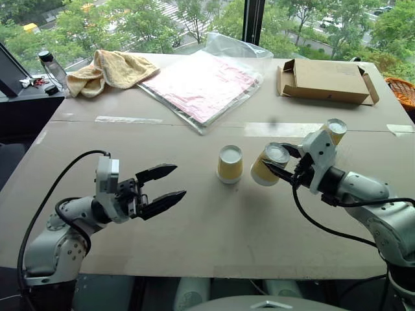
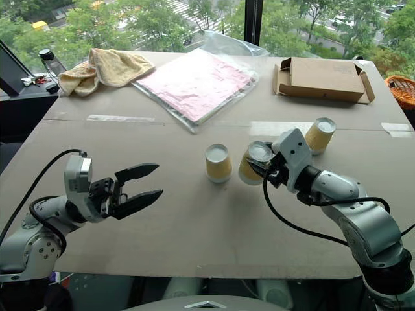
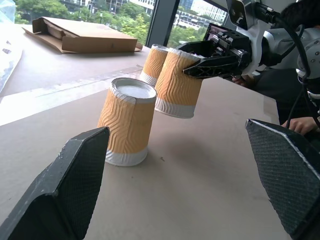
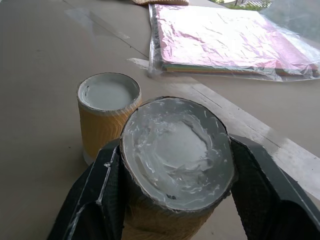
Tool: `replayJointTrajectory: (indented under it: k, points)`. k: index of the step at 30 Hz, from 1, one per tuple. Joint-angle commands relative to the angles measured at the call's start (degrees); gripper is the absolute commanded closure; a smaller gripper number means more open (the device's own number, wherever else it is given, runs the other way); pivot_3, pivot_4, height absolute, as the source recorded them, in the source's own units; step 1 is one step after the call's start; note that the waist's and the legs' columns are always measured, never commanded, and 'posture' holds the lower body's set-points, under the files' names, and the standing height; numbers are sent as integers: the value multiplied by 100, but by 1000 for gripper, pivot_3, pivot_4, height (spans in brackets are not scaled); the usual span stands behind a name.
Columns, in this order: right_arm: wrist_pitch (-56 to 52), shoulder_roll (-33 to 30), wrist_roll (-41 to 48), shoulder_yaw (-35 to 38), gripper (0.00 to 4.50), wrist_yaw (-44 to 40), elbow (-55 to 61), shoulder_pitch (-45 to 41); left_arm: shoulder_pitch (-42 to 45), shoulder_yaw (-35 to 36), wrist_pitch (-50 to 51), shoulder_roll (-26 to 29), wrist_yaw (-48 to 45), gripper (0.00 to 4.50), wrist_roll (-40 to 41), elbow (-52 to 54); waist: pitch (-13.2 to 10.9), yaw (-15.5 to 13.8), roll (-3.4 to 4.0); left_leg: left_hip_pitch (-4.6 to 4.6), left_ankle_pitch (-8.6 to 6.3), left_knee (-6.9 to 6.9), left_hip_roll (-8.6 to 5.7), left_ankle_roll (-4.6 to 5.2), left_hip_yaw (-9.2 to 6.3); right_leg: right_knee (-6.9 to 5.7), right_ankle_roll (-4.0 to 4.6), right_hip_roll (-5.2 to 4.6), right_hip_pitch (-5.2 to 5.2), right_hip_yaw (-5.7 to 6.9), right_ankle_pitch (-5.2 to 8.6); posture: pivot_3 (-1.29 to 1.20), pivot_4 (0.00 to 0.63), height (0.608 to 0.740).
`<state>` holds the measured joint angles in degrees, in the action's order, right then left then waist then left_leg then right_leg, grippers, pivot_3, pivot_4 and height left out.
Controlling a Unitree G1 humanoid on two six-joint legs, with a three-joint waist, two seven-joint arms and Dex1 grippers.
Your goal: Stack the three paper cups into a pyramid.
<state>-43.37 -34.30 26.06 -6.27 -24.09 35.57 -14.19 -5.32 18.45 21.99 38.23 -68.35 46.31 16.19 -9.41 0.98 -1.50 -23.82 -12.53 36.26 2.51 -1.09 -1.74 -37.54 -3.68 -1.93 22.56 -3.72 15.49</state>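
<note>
Gripping one tan-yellow ribbed paper cup (image 1: 268,164) across its sides near the white base, the right gripper (image 1: 281,162) has its two black fingers clamped on it and holds it tilted above the cardboard-covered table (image 1: 194,220), base end up. Its landmark is the middle cup (image 1: 230,163), which stands upside down on the table: the held cup hangs just beside it on the robot's right, apart from it, probably so it can be set down as the second cup of the pyramid's bottom row. Keeping the wide mouth downward would give each cup a steady footing and leave a flat base on top for the last one. That third cup (image 1: 335,130) stands further right and back of the middle cup, behind the right wrist, well apart. To the left of the middle cup the left gripper (image 1: 162,188) hovers with its fingers spread wide and nothing between them, pointing toward it, likely waiting to steady it.
</note>
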Motion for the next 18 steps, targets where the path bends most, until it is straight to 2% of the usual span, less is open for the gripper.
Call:
replayJointTrajectory:
  k: [1,18]
  points:
    - [253,87,-260,-121,2161,-61,-102,-252,-86,220,-49,62,-33,0,162,272,0,-3,0,0,0,0,0,0,-1,-3,-1,0,1,0,-1,0,150,740]
    - [611,358,-1081,-662,2161,-300,-487,-404,-221,373,-76,184,-210,0,158,294,1,-1,-1,2,0,0,1,0,-1,-12,-1,3,5,1,0,0,150,740]
